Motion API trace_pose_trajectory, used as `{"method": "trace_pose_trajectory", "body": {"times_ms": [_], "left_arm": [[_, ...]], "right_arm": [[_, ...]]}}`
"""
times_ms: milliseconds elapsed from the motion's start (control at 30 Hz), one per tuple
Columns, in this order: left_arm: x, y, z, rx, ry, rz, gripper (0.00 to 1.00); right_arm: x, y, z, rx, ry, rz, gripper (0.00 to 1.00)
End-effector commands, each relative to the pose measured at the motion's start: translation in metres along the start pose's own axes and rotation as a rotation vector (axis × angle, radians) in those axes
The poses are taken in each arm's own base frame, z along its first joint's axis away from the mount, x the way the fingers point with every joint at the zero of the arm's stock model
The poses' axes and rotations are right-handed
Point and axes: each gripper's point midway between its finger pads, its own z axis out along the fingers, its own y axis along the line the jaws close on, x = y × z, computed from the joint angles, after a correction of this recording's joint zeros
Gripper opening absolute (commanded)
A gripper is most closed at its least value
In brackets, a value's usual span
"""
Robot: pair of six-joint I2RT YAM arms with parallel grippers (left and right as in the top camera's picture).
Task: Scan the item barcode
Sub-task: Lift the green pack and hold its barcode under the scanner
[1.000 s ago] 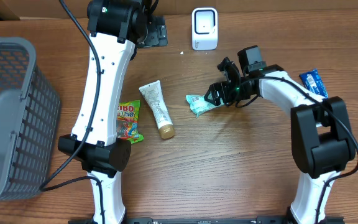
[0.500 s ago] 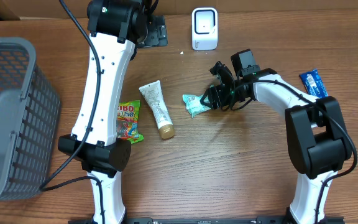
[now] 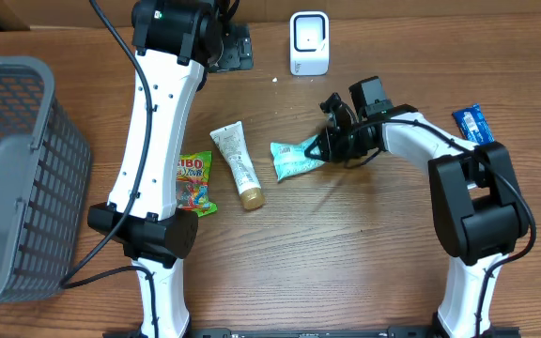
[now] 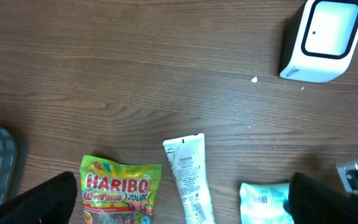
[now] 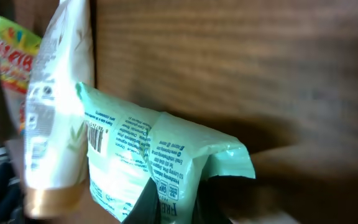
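The mint-green packet point(image 3: 294, 160) lay on the table point(image 3: 346, 263) around the middle, just right of the cream tube point(image 3: 237, 165) and well nearer to me than the white scanner point(image 3: 309, 43) at the far edge. The right gripper point(image 3: 325, 148) was pinched shut on the packet's right end, low against the wood; in the right wrist view the film bunched between its fingers. The left gripper point(image 3: 231, 47) hung with its jaws spread wide and nothing in them, far back and just left of the scanner.

I judged the step in hand to be the pickup: grip made, lift not yet begun, since most of the packet seemed to rest on the table. The barcode showed on the packet's upper face towards its left end, clear of the fingers, which suited me.

The next move called for a lift straight up, then a carry towards the far side and slightly right, ending with the packet turned so the printed bars faced the scanner's window. The pinch sat on one end only, so I expected the free end to droop and swing.
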Motion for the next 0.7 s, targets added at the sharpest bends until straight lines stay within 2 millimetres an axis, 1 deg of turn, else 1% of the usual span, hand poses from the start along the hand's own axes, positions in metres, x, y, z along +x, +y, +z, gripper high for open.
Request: {"method": "trace_pose_trajectory", "body": {"times_ms": [0, 33, 67, 133, 167, 267, 300, 433, 567, 600, 667], "left_arm": [[-0.002, 0.001, -0.003, -0.005, -0.012, 0.011, 1.00], [-0.002, 0.001, -0.003, -0.005, -0.012, 0.011, 1.00], [-0.002, 0.001, -0.003, -0.005, -0.011, 0.011, 1.00], [-0.002, 0.001, -0.003, -0.005, -0.011, 0.011, 1.00], [-0.002, 0.001, -0.003, -0.005, -0.012, 0.011, 1.00], [-0.002, 0.001, -0.003, -0.005, -0.012, 0.011, 1.00], [-0.002, 0.001, -0.003, -0.005, -0.012, 0.011, 1.00], [-0.002, 0.001, -0.003, -0.005, -0.012, 0.011, 1.00], [-0.002, 0.001, -0.003, -0.005, -0.012, 0.011, 1.00], [-0.002, 0.001, -0.003, -0.005, -0.011, 0.011, 1.00], [-0.002, 0.001, -0.003, -0.005, -0.011, 0.011, 1.00]], "right_arm": [[-0.011, 0.015, -0.033, -0.114, -0.045, 0.029, 0.04], [-0.014, 0.019, -0.044, -0.112, -0.064, 0.023, 0.04], [-0.020, 0.027, -0.062, -0.108, -0.099, -0.005, 0.04], [-0.026, 0.042, -0.087, -0.094, -0.151, -0.062, 0.04], [-0.031, 0.054, -0.107, -0.065, -0.200, -0.111, 0.04], [-0.037, 0.086, -0.150, -0.002, -0.311, -0.254, 0.04], [-0.038, 0.092, -0.159, 0.013, -0.337, -0.280, 0.04], [-0.042, 0.120, -0.213, 0.124, -0.494, -0.370, 0.04], [-0.041, 0.137, -0.245, 0.179, -0.592, -0.406, 0.04], [-0.042, 0.137, -0.255, 0.207, -0.629, -0.372, 0.04], [-0.042, 0.139, -0.262, 0.228, -0.658, -0.362, 0.04]]}}
